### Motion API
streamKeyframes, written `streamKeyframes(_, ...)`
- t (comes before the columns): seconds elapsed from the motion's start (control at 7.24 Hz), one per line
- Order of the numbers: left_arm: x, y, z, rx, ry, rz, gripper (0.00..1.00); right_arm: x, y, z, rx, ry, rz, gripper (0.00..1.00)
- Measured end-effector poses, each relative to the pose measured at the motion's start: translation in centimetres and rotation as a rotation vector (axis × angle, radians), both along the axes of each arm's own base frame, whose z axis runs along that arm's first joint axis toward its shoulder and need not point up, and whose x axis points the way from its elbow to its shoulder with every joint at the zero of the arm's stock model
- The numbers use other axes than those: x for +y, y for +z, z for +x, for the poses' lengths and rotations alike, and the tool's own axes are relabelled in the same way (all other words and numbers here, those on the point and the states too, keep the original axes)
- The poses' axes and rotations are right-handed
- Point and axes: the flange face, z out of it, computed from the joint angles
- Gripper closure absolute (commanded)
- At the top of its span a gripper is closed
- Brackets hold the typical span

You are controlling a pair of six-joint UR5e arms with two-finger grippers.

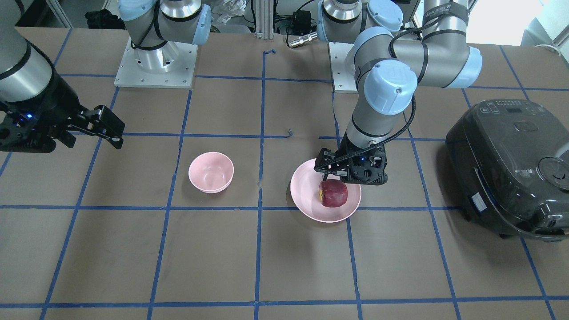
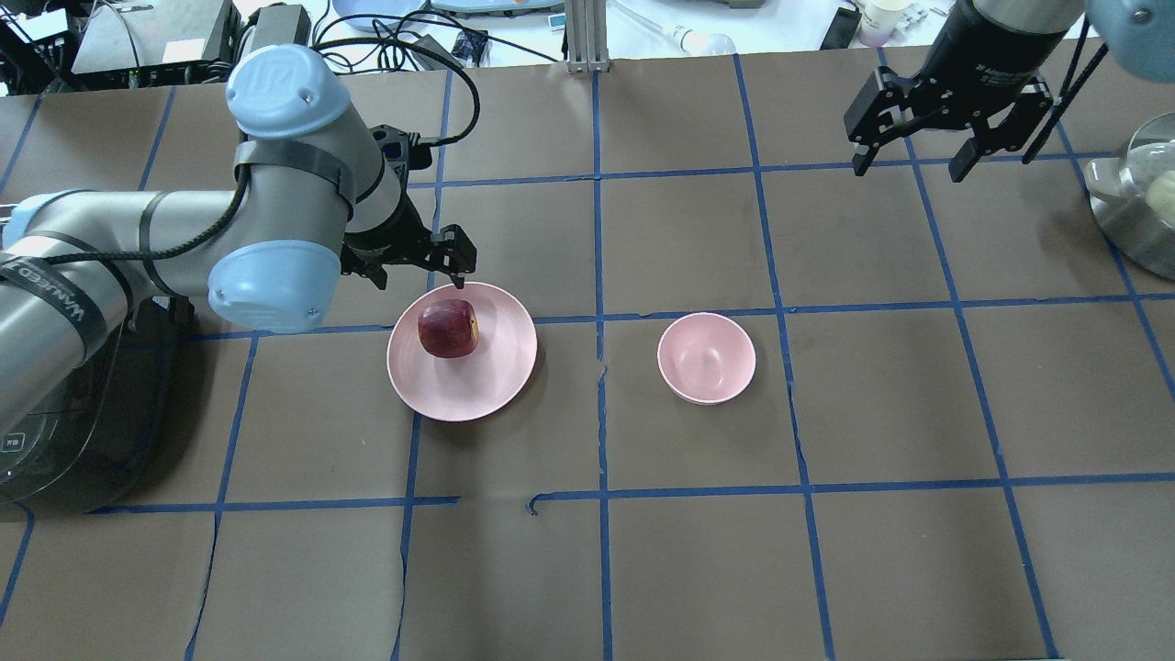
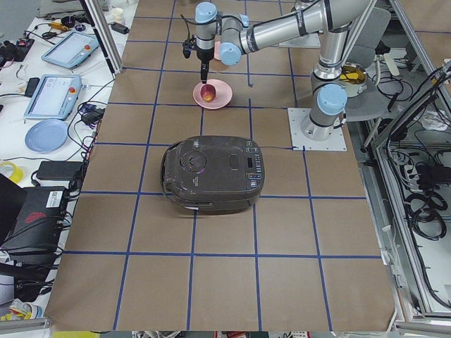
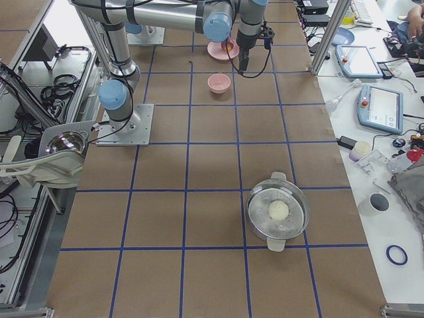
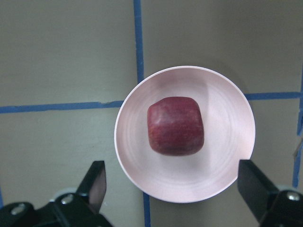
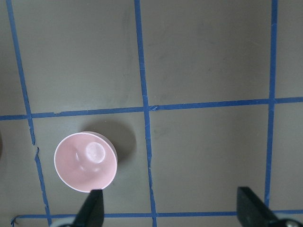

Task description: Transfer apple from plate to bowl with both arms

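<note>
The dark red apple [image 2: 448, 328] lies on the wide pink plate [image 2: 486, 376], toward its rim away from the robot; it fills the middle of the left wrist view [image 5: 175, 126]. My left gripper [image 2: 419, 275] hangs open just above the apple and plate [image 1: 306, 195], its fingers [image 5: 97, 182] spread wider than the apple, touching nothing. The small deep pink bowl [image 2: 707, 358] stands empty one grid square to the right of the plate. My right gripper [image 2: 909, 167] is open and empty, high over the far right of the table, with the bowl [image 6: 85, 161] low in its wrist view.
A black rice cooker [image 1: 511, 164] sits on the robot's left side of the table, close to the left arm. A steel pot [image 2: 1138, 211] stands at the table's right edge. Both arm bases [image 1: 155, 62] are on the robot's side of the table.
</note>
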Motion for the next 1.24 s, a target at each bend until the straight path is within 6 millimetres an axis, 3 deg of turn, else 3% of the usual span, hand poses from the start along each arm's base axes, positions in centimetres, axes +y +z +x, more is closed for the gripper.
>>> streamKeyframes(0.28, -0.1, -4.7, -0.3, 0.005, 0.007, 0.022, 0.00, 0.9, 2.1, -0.3, 0.011, -0.008, -0.035, 0.00)
streamKeyframes(0.55, -0.8, -7.0, -0.5, 0.015, 0.028, 0.019, 0.01, 1.4, 2.8, -0.3, 0.013, -0.009, -0.050, 0.00)
streamKeyframes(0.69, -1.0, -7.7, -0.7, 0.026, 0.048, 0.019, 0.13, 1.6, 3.0, -0.3, 0.013, -0.009, -0.053, 0.00)
streamKeyframes(0.97, -1.1, -8.4, -0.7, 0.026, 0.066, 0.027, 0.46, 1.9, 3.3, -0.3, 0.022, -0.009, -0.057, 0.00)
streamKeyframes(1.11, -1.2, -8.4, -0.7, 0.022, 0.063, 0.027, 0.77, 2.2, 3.7, -0.3, 0.033, -0.008, -0.063, 0.00)
streamKeyframes(1.24, -1.2, -8.2, -0.6, 0.018, 0.063, 0.024, 0.83, 2.3, 4.0, -0.3, 0.036, -0.008, -0.070, 0.00)
